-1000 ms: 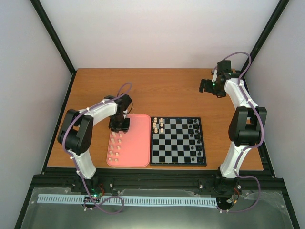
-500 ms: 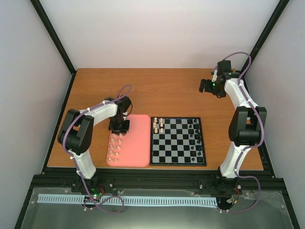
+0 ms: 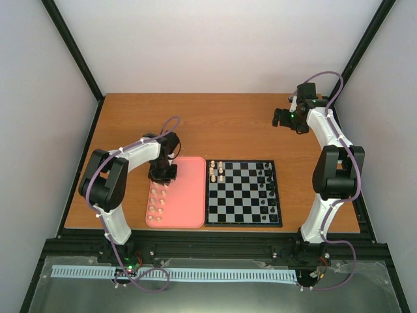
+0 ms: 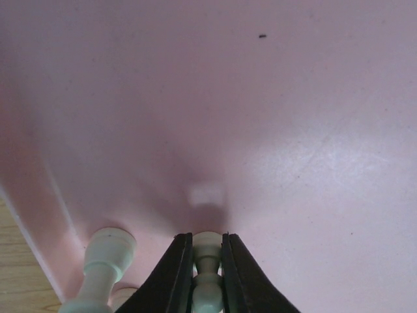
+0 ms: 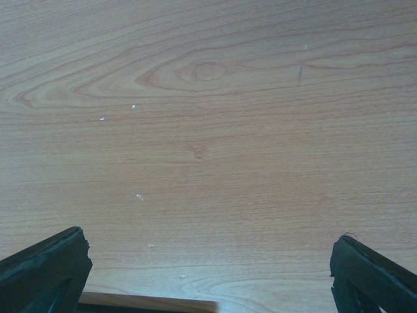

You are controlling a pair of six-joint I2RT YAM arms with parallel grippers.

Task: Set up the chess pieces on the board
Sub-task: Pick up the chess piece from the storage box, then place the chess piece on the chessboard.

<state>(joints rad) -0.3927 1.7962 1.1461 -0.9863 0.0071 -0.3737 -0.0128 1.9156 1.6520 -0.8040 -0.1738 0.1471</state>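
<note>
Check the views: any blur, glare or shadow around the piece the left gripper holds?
Left wrist: chess piece and left gripper in soft focus; pale glare and dim shadow on the pink tray. Top external: sharp, evenly lit, chess pieces tiny. Right wrist: table grain crisp, right gripper dark at the corners.

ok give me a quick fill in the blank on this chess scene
1. The left gripper is shut on a cream-white chess piece over the ___ tray.
2. The right gripper hangs ___ above the bare wooden table.
3. In the top view, the black pieces stand along the ___ edge of the board.

Missing words: pink; open; right
</note>
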